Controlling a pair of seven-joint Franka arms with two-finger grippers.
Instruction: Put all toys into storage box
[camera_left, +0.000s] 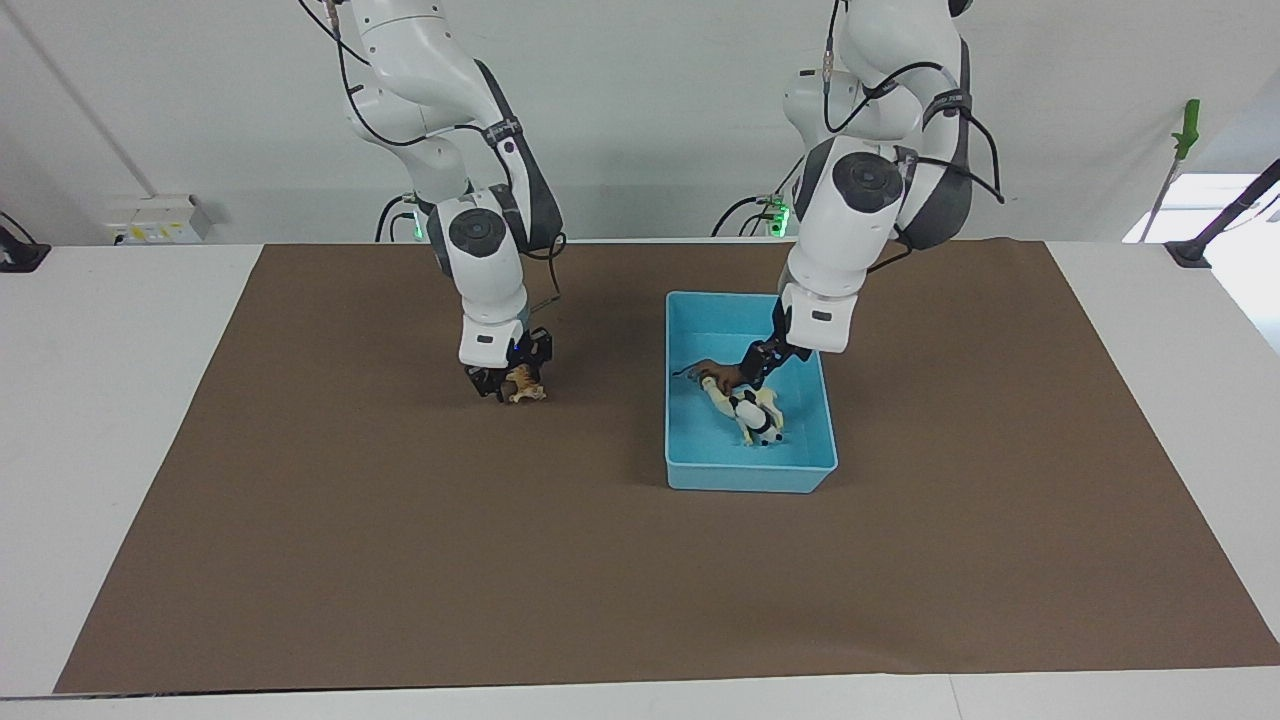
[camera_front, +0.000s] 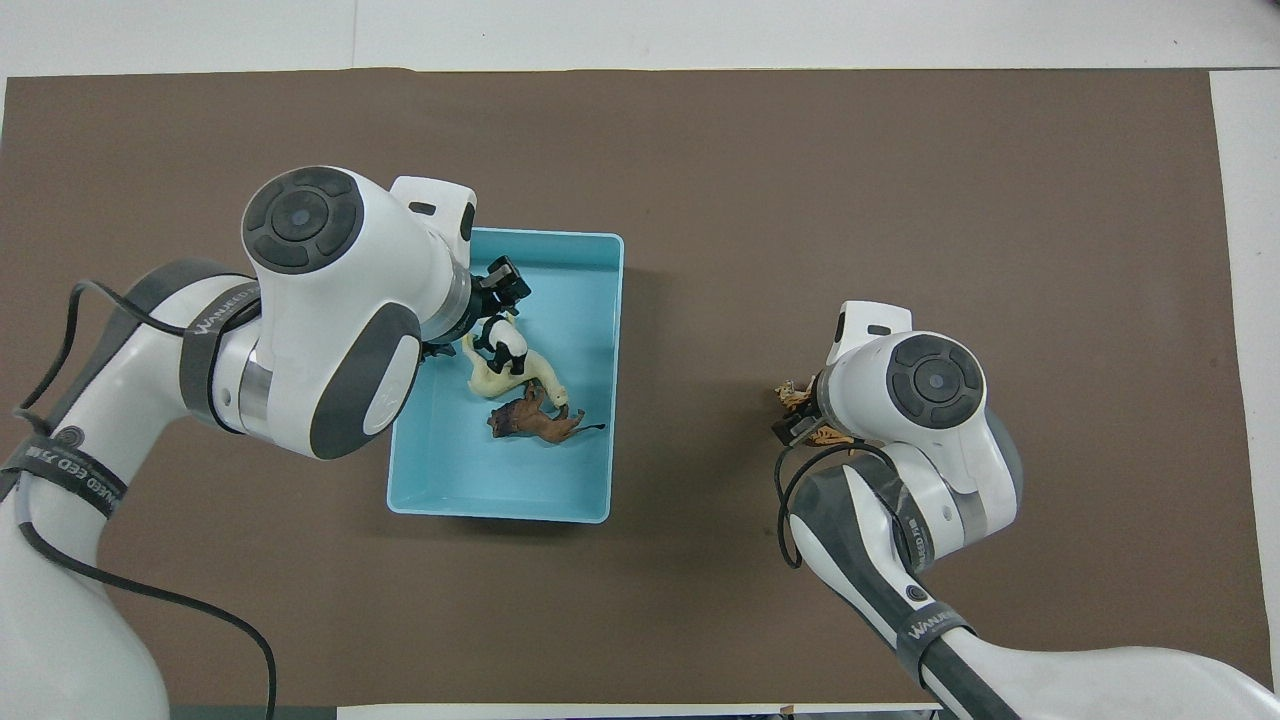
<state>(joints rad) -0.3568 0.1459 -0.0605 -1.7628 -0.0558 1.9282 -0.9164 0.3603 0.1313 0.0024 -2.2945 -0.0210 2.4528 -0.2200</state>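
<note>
My facing camera sat high across the table (camera_left: 130, 420), looking back at both arm bases along the wall. My overhead camera hung above the robots' end, aimed forward and steeply down, closer in. Both took in the brown mat (camera_left: 420, 560) (camera_front: 800, 150) and the light blue storage box (camera_left: 680, 400) (camera_front: 600, 400); the two views ran half a turn apart, so sides swapped between them.

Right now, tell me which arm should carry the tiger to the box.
Right. The right gripper is down at the tiger on the mat. The left gripper hangs over the box, where the panda, llama and lion lie.
</note>
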